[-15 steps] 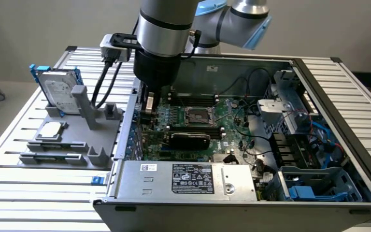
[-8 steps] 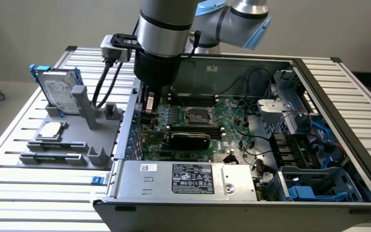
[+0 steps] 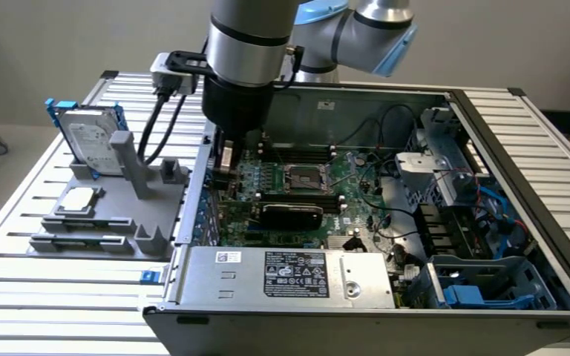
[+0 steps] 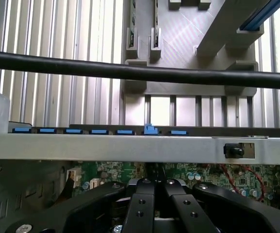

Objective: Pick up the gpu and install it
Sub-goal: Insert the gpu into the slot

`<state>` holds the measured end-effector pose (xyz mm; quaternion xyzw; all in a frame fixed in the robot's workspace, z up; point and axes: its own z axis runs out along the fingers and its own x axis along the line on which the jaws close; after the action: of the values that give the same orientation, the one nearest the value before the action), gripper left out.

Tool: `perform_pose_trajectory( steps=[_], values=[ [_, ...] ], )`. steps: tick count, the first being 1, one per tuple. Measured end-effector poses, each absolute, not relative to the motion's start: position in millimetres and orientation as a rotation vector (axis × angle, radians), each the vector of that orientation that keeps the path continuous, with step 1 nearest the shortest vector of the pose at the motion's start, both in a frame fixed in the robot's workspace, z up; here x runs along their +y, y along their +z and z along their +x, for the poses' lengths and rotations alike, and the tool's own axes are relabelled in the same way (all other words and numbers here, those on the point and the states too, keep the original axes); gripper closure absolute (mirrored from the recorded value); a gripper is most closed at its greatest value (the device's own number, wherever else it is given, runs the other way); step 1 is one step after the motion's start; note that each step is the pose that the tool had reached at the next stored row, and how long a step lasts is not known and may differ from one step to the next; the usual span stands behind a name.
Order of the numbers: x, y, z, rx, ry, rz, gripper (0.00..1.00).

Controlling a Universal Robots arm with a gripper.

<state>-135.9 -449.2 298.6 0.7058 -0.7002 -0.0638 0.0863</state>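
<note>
Gripper [image 4: 155,204] down inside the open computer case [image 3: 522,148], at its far-left corner in the exterior view, fingers [image 4: 140,213] pressed together, closed. Gpu [image 3: 228,162] stands near the gripper, upright, its silver bracket end against the case's left wall, lower edge at the green motherboard [image 3: 349,196]. Whether the fingers clamp the card cannot be told. Grey parts stand [image 3: 116,215] with hard drive [image 3: 92,141] sits left of the case, on the slatted table [image 3: 27,297].

A plain grey wall [image 3: 57,37] stands at the far side. The big table [image 3: 27,274] has long silver metal slats.
</note>
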Motion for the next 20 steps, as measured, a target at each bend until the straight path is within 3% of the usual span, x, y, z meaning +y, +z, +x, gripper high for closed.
perform_pose_trajectory(
  steps=[13,20],
  values=[
    [-449.1,295.2,-137.2,-2.091,-0.179,2.107,0.89],
    [-449.3,311.1,-136.7,-2.091,-0.180,2.105,0.89]
  ],
)
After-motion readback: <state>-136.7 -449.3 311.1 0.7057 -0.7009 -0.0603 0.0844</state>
